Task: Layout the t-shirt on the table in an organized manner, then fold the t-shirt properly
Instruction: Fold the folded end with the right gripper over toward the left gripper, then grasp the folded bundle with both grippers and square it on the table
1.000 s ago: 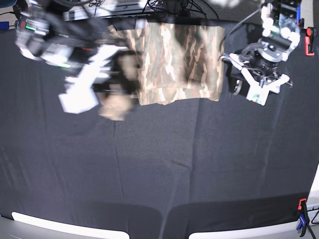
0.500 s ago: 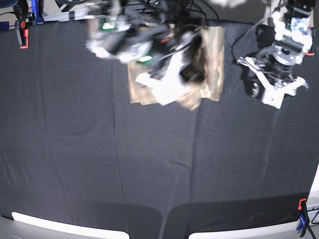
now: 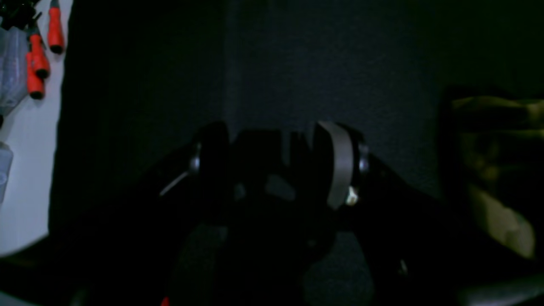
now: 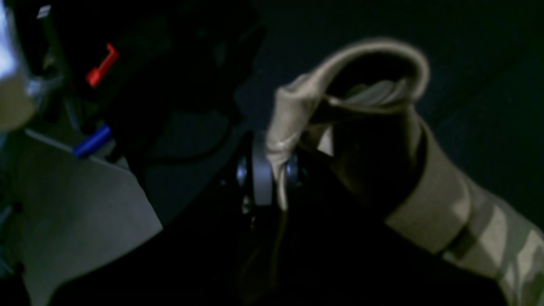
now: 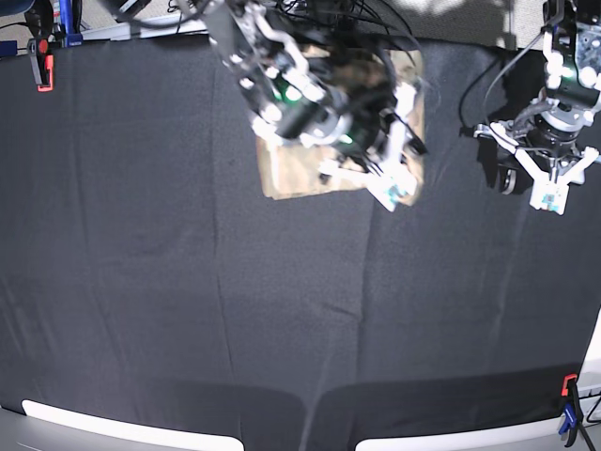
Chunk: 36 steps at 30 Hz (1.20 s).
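Note:
The camouflage t-shirt (image 5: 286, 177) lies as a folded block at the far middle of the black table (image 5: 282, 310). My right arm reaches over it and hides most of the cloth. At the shirt's right front corner, my right gripper (image 5: 392, 191) is shut on the cloth. In the right wrist view a tan hem of the t-shirt (image 4: 374, 140) loops up from between the closed fingertips of the right gripper (image 4: 274, 172). My left gripper (image 5: 549, 191) hangs open to the right of the shirt, holding nothing. The left wrist view shows the left gripper (image 3: 272, 161) over bare table, with the t-shirt (image 3: 493, 170) at the right edge.
A red-and-black clamp (image 5: 39, 58) grips the far left table edge and another clamp (image 5: 568, 393) the near right edge. Cables (image 5: 329, 14) crowd the far edge behind the shirt. Red-handled tools (image 3: 38, 55) lie on a white surface beside the table.
My right arm has swept from the left of the shirt across to its right side, carrying a fold of cloth over. The shirt now looks narrower. My left arm has drifted right.

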{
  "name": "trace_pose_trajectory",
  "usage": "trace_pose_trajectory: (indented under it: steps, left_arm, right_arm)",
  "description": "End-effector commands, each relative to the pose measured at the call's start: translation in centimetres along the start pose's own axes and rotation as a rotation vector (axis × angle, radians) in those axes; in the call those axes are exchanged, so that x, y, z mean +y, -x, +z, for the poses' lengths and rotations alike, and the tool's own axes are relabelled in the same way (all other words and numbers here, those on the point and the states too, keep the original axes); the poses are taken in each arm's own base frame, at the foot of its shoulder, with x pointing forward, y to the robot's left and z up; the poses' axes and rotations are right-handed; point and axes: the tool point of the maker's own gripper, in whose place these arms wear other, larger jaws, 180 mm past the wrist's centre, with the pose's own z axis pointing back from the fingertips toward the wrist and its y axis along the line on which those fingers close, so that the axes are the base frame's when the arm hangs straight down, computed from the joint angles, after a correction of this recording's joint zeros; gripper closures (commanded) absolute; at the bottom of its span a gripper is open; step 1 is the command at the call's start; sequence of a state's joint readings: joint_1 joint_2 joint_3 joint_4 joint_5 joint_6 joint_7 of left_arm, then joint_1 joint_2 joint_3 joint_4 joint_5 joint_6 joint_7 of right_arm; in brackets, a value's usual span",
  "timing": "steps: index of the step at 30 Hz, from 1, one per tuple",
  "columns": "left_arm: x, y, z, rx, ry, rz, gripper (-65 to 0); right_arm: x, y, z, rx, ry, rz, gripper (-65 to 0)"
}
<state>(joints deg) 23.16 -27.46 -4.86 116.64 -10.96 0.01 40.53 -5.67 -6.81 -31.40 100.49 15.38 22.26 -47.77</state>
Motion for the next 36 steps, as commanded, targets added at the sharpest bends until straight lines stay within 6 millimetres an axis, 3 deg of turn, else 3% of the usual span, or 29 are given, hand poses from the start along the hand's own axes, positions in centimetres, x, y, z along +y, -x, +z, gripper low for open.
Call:
trace_pose_trajectory:
  steps: [1,3,5,12,15,17,19,22,23,26,31,36]
  left_arm:
    - [0.6,-1.3,0.3,-0.043,-0.016,-0.01,-29.2]
    - [0.6,-1.2,0.3,-0.042,-0.016,-0.01,-29.2]
    - [0.6,-1.1,0.3,-0.039,-0.017,-0.012,-29.2]
    - [0.4,-0.4,0.4,-0.02,-0.013,-0.013,-29.2]
    - [0.4,-0.2,0.5,-0.004,-0.011,-0.011,-29.0]
    - [-0.1,-0.5,0.9,-0.011,0.006,0.0,-27.6]
    - [-1.1,-1.2,1.9,-0.034,0.046,0.023,-19.2]
    - [-3.3,-2.5,4.0,-0.083,0.117,0.048,-2.6]
    - [-4.3,-2.9,4.8,-0.095,0.15,0.055,0.0]
    - [-7.7,-3.0,7.0,-0.106,0.301,0.113,0.0]
    - [-13.2,0.4,9.5,0.0,0.512,0.256,0.0]
    - [-16.1,4.0,10.5,0.139,0.585,0.288,0.0]
  right_arm:
    - [1.6,-2.5,-0.3,-0.081,-0.062,0.02,-10.5]
    - [2.7,-2.7,-0.3,-0.093,-0.125,0.063,-22.6]
    - [3.3,-3.0,-0.2,-0.105,-0.159,0.078,-28.3]
    - [4.3,-4.2,0.7,-0.138,-0.196,0.072,-28.3]
    - [3.5,-5.4,2.1,-0.148,-0.129,0.143,-28.2]
    - [1.7,-6.4,3.2,-0.164,-0.029,0.187,-28.2]
    - [-0.8,-7.1,4.3,-0.177,0.087,0.183,-26.0]
    - [-4.4,-6.6,6.0,-0.178,0.196,0.174,-15.9]
    - [-5.8,-6.1,6.7,-0.163,0.231,0.172,-11.5]
    - [-9.9,-4.6,9.0,-0.117,0.347,0.174,0.0]
    - [-15.2,-2.4,13.3,-0.056,0.496,0.171,0.0]
    - [-18.0,-1.2,16.4,-0.007,0.581,0.2,0.0]
